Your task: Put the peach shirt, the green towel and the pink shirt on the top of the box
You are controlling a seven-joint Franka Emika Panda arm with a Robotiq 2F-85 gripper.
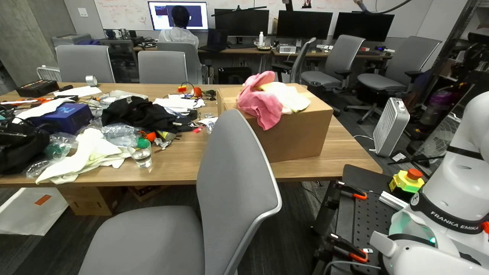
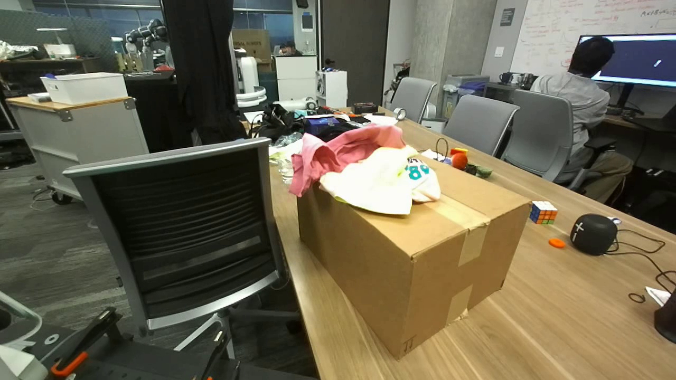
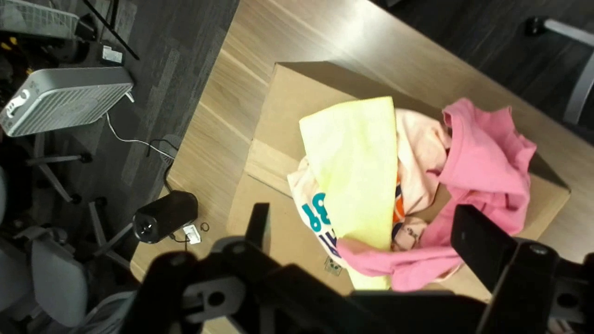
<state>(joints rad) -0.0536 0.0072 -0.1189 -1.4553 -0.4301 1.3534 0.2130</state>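
The pink shirt (image 3: pixel 487 153), the peach shirt (image 3: pixel 420 155) and the green towel (image 3: pixel 357 171) lie heaped together on top of the box (image 2: pixel 364 279). The towel, which shows as pale yellow in the wrist view, is spread across the peach shirt, whose cloth comes out on either side of it; teal numerals and a patch of orange belong to that shirt's print. Most of the pink shirt is bunched toward one end of the box, while a strip of it passes over the towel. In both exterior views part of the pink shirt hangs past the box's top edge. Above the heap is the tool (image 3: pixel 362 208), its fingers (image 3: pixel 480 241) well apart, the towel seen between them.

The box rests on the desk (image 2: pixel 554 311), close to its edge. In an exterior view a Rubik's cube (image 2: pixel 543 212), an orange disc (image 2: pixel 556 243) and a black speaker (image 2: pixel 593 234) are near it. Farther along, a black cloth (image 1: pixel 133 114) lies near a blue carton (image 1: pixel 63 116), and a whitish cloth (image 1: pixel 89 151) is spread just beside a glass of water (image 1: pixel 142 157). A gray chair (image 1: pixel 237 168) stands at the desk's edge. Past the far side, a person (image 1: pixel 178 34) sits facing a lit monitor (image 1: pixel 196 9).
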